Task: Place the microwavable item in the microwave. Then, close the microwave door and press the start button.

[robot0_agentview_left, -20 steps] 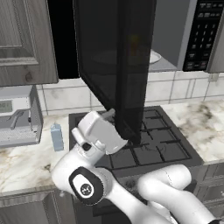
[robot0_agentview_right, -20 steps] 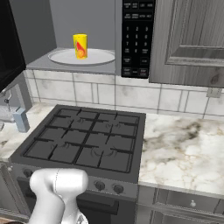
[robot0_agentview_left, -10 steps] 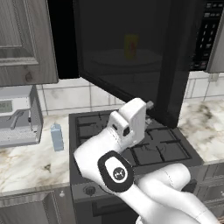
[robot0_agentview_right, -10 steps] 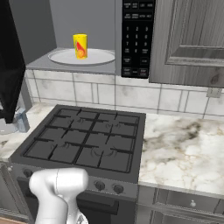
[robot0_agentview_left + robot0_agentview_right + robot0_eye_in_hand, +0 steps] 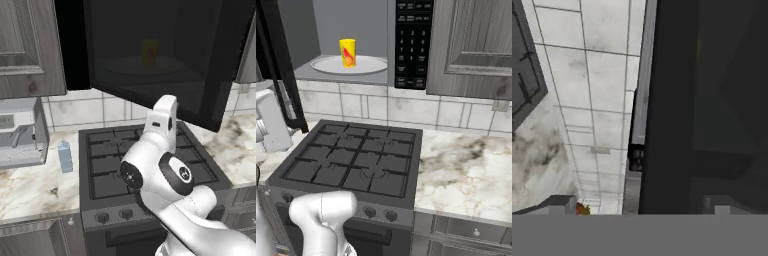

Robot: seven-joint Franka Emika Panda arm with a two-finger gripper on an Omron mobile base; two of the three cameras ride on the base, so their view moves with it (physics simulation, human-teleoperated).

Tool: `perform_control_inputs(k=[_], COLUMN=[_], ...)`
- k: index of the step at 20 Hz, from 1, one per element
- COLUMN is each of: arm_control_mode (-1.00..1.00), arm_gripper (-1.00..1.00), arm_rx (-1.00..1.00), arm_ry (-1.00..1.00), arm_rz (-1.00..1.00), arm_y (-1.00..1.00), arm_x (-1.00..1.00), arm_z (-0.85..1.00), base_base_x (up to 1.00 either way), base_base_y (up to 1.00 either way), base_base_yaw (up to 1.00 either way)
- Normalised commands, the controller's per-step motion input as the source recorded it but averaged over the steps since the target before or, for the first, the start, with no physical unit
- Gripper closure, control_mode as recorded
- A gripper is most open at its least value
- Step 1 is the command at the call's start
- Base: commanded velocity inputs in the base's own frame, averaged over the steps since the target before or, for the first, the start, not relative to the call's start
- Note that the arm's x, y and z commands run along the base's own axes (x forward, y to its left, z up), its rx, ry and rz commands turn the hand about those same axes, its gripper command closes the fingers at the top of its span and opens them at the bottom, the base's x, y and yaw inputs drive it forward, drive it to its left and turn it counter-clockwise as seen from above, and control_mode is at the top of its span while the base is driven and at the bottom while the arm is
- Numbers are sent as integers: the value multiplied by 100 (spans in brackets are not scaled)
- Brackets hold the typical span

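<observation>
Right base view: microwave (image 5: 381, 45) cavity was open; microwave door (image 5: 165, 60) stood partly swung, arm pressed behind it. Yellow cup (image 5: 347, 52) sat on turntable. Tool state: cannot tell. Advice: push door steadily until flush.

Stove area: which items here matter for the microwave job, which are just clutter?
Job:
- yellow cup, on the turntable inside the microwave
- microwave door, partly swung
- keypad strip

Lying about:
- pale blue carton on the counter
- coffee machine
- stove
- upper cabinet
</observation>
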Motion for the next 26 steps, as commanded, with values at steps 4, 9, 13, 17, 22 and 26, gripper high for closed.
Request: perform_control_inputs(k=[4, 9, 13, 17, 22, 26], arm_control_mode=[-100, -100, -100, -100, -100, -100], arm_gripper=[-100, -100, -100, -100, -100, -100], arm_rx=[-1, 0, 0, 0, 0, 0], arm_ry=[42, 37, 14, 3, 0, 0], arm_rz=[31, 27, 27, 26, 26, 24], arm_y=[-2, -4, -18, -23, -24, -14], arm_x=[69, 75, 70, 74, 70, 60], arm_z=[0, 0, 0, 0, 0, 2], base_base_x=[0, 0, 0, 0, 0, 0], base_base_y=[0, 0, 0, 0, 0, 0], base_base_yaw=[0, 0, 0, 0, 0, 0])
